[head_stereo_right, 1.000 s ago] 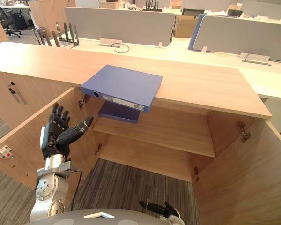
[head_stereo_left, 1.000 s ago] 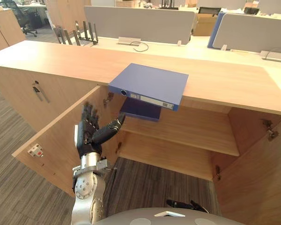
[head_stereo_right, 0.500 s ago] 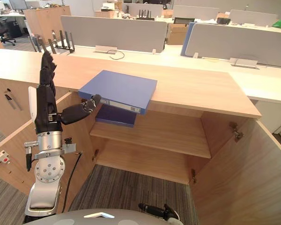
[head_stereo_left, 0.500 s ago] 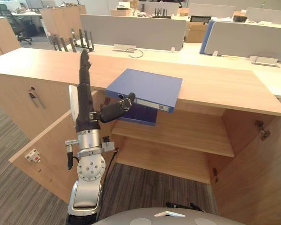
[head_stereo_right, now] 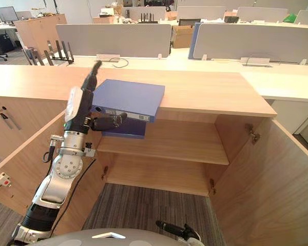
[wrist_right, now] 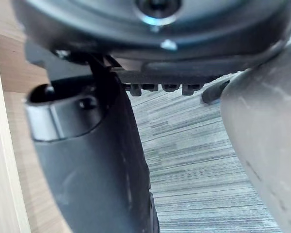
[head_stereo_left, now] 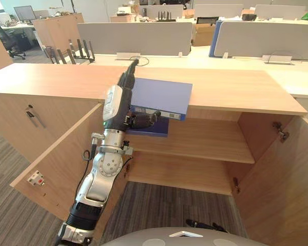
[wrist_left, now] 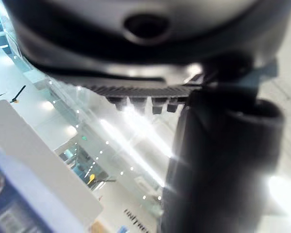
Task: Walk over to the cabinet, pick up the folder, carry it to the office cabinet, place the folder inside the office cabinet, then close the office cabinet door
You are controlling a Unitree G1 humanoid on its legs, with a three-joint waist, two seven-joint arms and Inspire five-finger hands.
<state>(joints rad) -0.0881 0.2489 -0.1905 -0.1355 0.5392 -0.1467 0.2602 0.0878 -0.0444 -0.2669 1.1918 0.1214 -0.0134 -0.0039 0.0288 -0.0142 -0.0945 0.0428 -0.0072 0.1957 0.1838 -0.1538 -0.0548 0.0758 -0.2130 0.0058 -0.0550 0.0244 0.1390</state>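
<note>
A blue folder (head_stereo_left: 161, 96) lies flat on the wooden cabinet top (head_stereo_left: 236, 92), its labelled spine jutting over the front edge. My left hand (head_stereo_left: 121, 105) is raised at the folder's left front corner. It is open, fingers (head_stereo_right: 94, 72) straight up beside the folder's left edge, thumb (head_stereo_left: 143, 121) reaching just below the spine. The left wrist view shows the spine (wrist_left: 7, 213) past the thumb (wrist_left: 218, 160). A darker blue folder (head_stereo_left: 150, 126) rests on the shelf (head_stereo_left: 205, 143) inside the open cabinet. My right hand (head_stereo_right: 175, 229) hangs low over the carpet, fingers relaxed.
Both cabinet doors stand open: the left door (head_stereo_left: 61, 159) beside my left arm, the right door (head_stereo_left: 282, 195) swung out. A shut door with a handle (head_stereo_left: 33, 115) is further left. Grey desk dividers (head_stereo_left: 133, 37) and a black file rack (head_stereo_left: 72, 51) stand behind.
My left hand has risen from low by the left door to the folder's left front corner, thumb now under its spine. The camera has also shifted.
</note>
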